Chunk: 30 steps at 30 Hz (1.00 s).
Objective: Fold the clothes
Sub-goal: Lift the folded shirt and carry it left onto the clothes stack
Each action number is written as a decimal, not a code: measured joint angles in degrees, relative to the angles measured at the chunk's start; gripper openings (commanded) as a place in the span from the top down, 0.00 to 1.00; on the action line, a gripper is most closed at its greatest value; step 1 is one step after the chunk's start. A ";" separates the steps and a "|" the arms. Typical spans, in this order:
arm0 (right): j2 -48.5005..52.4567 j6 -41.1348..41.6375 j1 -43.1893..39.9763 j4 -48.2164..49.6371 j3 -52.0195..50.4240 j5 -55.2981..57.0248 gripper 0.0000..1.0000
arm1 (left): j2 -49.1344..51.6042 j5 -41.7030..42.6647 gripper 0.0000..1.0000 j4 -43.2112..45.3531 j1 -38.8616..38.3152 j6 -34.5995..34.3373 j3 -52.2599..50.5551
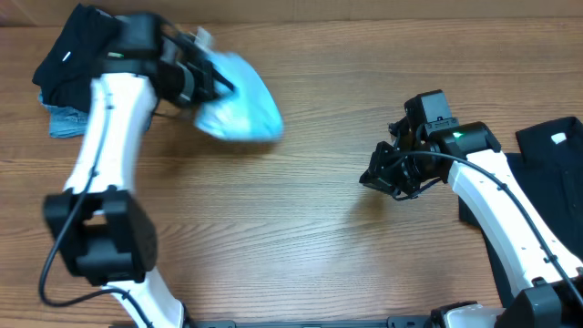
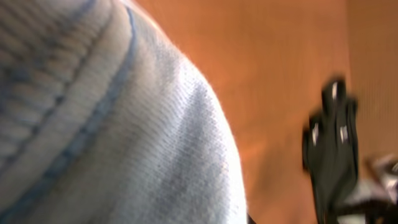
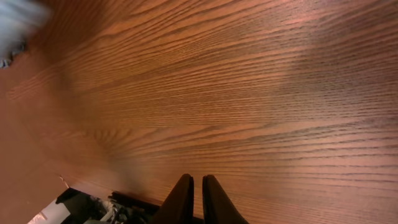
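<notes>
The light blue knit T-shirt (image 1: pixel 244 107) is held bunched over the brown wooden table (image 1: pixel 301 237), near its far left part, and is pinched close to its ribbed collar (image 2: pixel 74 124) by the left gripper (image 1: pixel 208 80). The right gripper (image 3: pixel 193 190) is pressed together on nothing, well apart from the shirt. With only one pinch taken (the cloth is blurred from overhead), the shirt could slip free or be laid down crumpled. The black garment pile (image 1: pixel 77 46) beside the left arm might also be snagged.
</notes>
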 measured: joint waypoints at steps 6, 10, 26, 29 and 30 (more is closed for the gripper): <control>0.00 0.02 0.00 0.02 0.00 -0.02 0.90 | -0.26 0.02 0.96 13.70 10.34 0.17 4.28; 0.00 0.02 0.00 -0.07 0.00 -0.02 0.91 | -0.17 -0.44 0.96 22.05 15.67 -0.07 4.37; 0.00 0.02 0.00 -3.19 0.00 0.00 0.92 | 15.93 -3.21 0.96 46.93 22.49 -6.64 4.94; 0.00 0.04 0.00 -3.63 0.00 -0.02 0.92 | 17.66 -4.42 0.85 45.92 22.80 -7.48 4.94; 0.00 0.04 0.00 -3.78 0.00 0.00 0.92 | 17.88 -4.79 0.57 45.33 22.91 -7.69 4.94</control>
